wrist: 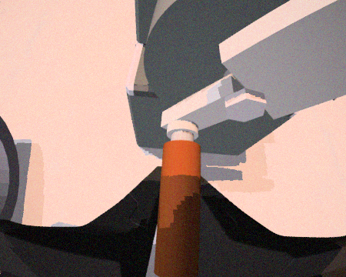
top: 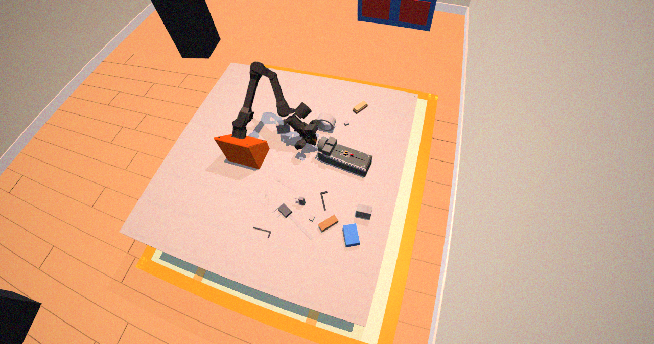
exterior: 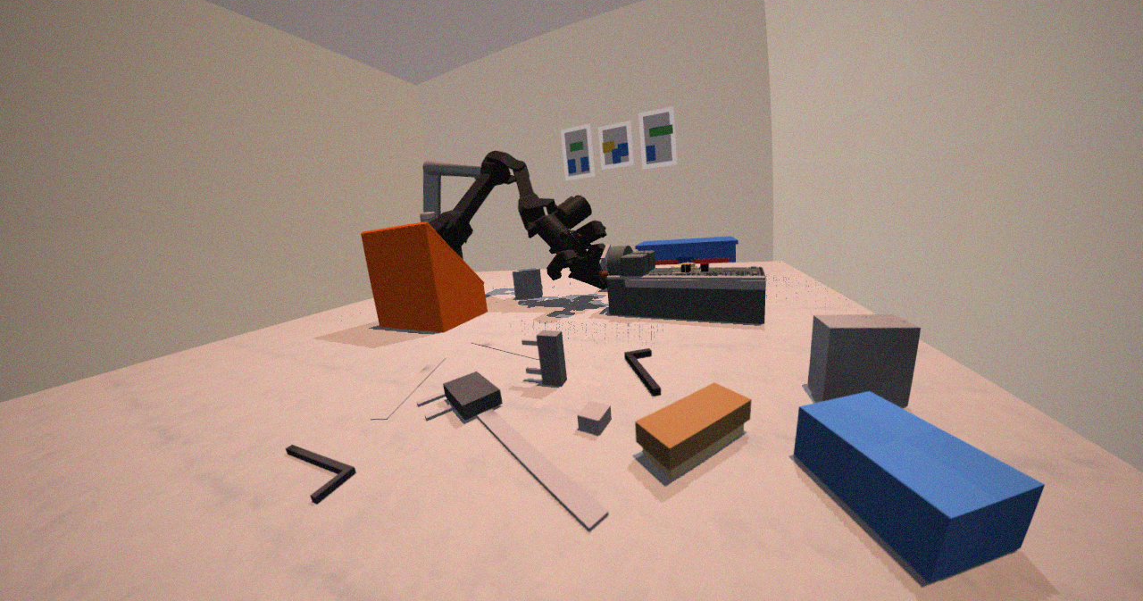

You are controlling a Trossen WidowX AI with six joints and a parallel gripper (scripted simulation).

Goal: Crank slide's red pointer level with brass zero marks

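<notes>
My gripper (top: 314, 141) (exterior: 604, 279) (wrist: 174, 175) is shut on the orange crank handle (wrist: 181, 158), with a finger on each side. The handle joins a light grey crank arm (wrist: 197, 105) at the left end of the dark machine (top: 344, 164) (exterior: 687, 300). On the machine's top, the small red pointer (top: 351, 155) shows a little to the right of the brass zero marks (top: 346, 153), on the side away from the crank, in the top view. The marks are tiny there, and the exact gap cannot be read. The wrist view does not show the pointer or marks.
A grey ring (top: 326, 121) lies behind the gripper, near the machine. The orange arm base (top: 244, 153) (exterior: 407, 281) stands to the left. Toward the front are a blue block (top: 351, 234) (exterior: 903, 470), a grey block (exterior: 863, 362) and an orange-topped block (exterior: 693, 420).
</notes>
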